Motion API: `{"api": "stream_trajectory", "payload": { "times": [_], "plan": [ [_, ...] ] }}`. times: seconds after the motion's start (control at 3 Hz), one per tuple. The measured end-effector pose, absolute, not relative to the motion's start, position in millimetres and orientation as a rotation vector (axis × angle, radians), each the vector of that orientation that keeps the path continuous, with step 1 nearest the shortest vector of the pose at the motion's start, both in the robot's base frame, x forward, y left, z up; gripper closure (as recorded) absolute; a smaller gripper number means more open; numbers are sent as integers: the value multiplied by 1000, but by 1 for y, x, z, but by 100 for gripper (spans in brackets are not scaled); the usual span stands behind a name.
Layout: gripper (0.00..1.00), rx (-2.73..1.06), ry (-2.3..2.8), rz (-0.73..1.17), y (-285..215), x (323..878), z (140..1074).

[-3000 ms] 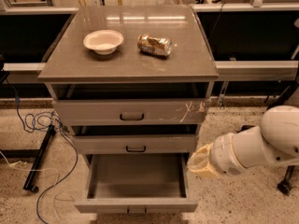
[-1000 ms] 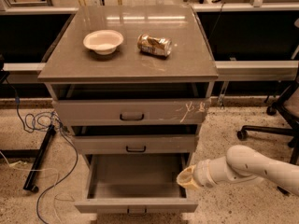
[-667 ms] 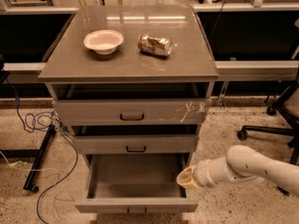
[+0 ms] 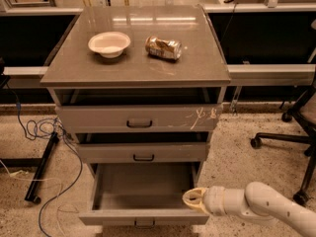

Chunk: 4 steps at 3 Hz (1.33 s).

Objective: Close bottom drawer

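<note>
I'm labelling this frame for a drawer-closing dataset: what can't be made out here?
Camera view only:
- Whether the end effector, at the open bottom drawer's front right corner, touches it: they overlap.
- The rest of the arm: cut off by the right edge.
- Insides of the top drawer and middle drawer: hidden by their fronts and shadow.
- The label of the can: too small to read.

Your tool (image 4: 195, 200), low and right of centre in the camera view, is a cream-yellow, rounded piece with a slight gloss. Behind it you see a short white collar (image 4: 217, 201), then the arm (image 4: 266, 206): smooth, white, tube-shaped segments with rounded joints. A few small dark dots mark the arm's wider segment.
</note>
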State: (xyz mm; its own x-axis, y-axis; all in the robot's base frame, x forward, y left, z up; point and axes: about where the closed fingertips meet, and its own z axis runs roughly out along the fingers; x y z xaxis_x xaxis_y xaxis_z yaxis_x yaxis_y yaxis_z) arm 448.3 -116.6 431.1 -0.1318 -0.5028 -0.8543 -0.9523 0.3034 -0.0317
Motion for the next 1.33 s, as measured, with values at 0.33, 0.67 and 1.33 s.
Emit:
{"api": "stream_trajectory", "payload": {
  "times": [0.33, 0.67, 1.33],
  "plan": [
    [100, -1293, 1729, 680, -123, 444, 424],
    [100, -1293, 1729, 680, -123, 444, 424],
    [100, -1286, 1843, 679, -103, 428, 342]
  ]
}}
